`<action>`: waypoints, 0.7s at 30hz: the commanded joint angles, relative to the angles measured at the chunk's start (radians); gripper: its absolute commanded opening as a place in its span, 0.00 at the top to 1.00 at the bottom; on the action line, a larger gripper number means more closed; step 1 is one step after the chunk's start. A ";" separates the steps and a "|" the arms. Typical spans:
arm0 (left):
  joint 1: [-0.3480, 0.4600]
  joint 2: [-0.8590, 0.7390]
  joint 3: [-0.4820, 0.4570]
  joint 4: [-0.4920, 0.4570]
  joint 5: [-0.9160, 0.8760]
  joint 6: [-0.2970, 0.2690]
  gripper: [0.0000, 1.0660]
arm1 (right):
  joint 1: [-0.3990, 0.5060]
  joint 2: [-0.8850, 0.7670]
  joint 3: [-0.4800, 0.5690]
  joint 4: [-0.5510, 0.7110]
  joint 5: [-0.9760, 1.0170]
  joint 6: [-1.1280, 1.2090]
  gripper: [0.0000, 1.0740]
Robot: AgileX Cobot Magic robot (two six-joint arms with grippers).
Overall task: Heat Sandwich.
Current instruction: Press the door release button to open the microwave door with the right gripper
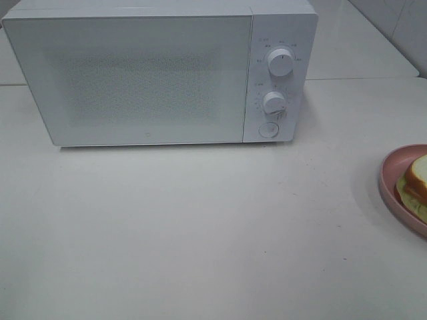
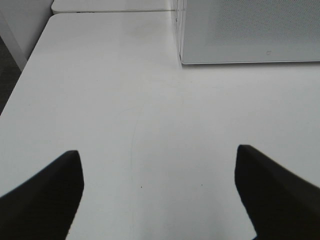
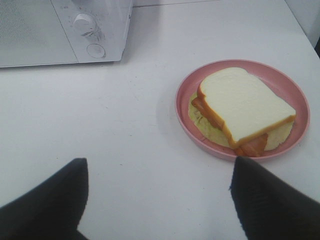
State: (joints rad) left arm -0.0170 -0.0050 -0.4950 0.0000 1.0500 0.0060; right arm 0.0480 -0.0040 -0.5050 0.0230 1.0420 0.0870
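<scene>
Sandwich on its plate, both my tools empty.

The sandwich [image 3: 245, 107] lies on the pink plate [image 3: 287, 85] at the right edge of the tabletop [image 1: 200, 233], nearer than the closed microwave [image 1: 133, 73]. My left tool [image 2: 156, 150] and right tool [image 3: 159, 160] stand wide apart and hold nothing. I judge the bread soft and light, and its layers may slide, so I would take the plate rim.

— What sort of place is this?
— A kitchen-style setup. A boxy white microwave oven [image 1: 147, 73] with two round dials [image 1: 280, 63] stands on a plain white tabletop [image 1: 200, 233], near a round pink plate [image 1: 385, 177] bearing a white-bread sandwich [image 1: 417, 175].
</scene>
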 commanded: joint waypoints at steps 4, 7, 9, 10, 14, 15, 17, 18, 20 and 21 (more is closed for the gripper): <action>0.000 -0.022 0.003 0.000 -0.014 -0.001 0.28 | -0.001 -0.027 0.002 -0.008 -0.007 0.005 0.29; 0.000 -0.022 0.003 0.000 -0.014 -0.001 0.28 | -0.001 -0.027 0.002 -0.008 -0.007 0.005 0.29; 0.000 -0.022 0.003 0.000 -0.014 -0.001 0.28 | -0.001 -0.027 0.002 -0.008 -0.007 0.005 0.29; 0.000 -0.022 0.003 0.000 -0.014 -0.001 0.28 | -0.001 -0.027 0.002 -0.008 -0.007 0.005 0.29; 0.000 -0.022 0.003 0.000 -0.014 -0.001 0.28 | -0.001 -0.027 0.002 -0.008 -0.007 0.005 0.29; 0.000 -0.022 0.003 0.000 -0.014 -0.001 0.28 | -0.001 -0.027 0.002 -0.008 -0.007 0.005 0.29; 0.000 -0.022 0.003 0.000 -0.014 -0.001 0.28 | -0.001 -0.027 0.002 -0.008 -0.007 0.005 0.29; 0.000 -0.022 0.003 0.000 -0.014 -0.001 0.28 | -0.001 -0.027 0.002 -0.008 -0.007 0.005 0.29; 0.000 -0.022 0.003 0.000 -0.014 -0.001 0.28 | -0.001 -0.027 0.002 -0.008 -0.007 0.005 0.29; 0.000 -0.022 0.003 0.000 -0.014 -0.001 0.28 | -0.001 -0.027 0.002 -0.008 -0.007 0.005 0.29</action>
State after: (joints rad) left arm -0.0170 -0.0050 -0.4950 0.0000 1.0500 0.0060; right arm 0.0480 -0.0040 -0.5050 0.0230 1.0420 0.0870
